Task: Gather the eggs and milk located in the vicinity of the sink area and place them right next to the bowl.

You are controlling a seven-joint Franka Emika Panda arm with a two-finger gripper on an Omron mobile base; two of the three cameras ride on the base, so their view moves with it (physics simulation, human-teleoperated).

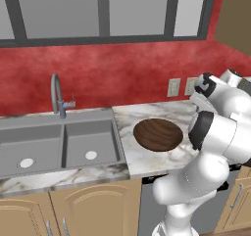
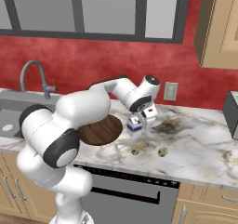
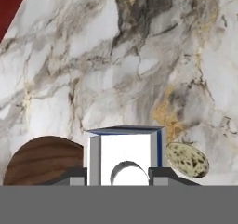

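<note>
The bowl (image 2: 98, 130) is showing dark brown with streaky wood grain. The milk (image 2: 134, 124) is looking white with blue edges and markings, and the two eggs (image 2: 135, 150) (image 2: 162, 152) on the near counter are showing pale tan with dark speckles. The counter (image 2: 195, 139) is wearing white marble veined in grey, with ochre and charcoal patches. The sink (image 1: 59, 144) and its curved faucet (image 1: 56, 94) are showing plain grey. The wall (image 1: 122, 68) behind is glowing mottled red, and the cabinets (image 1: 93, 210) below are looking light tan.
</note>
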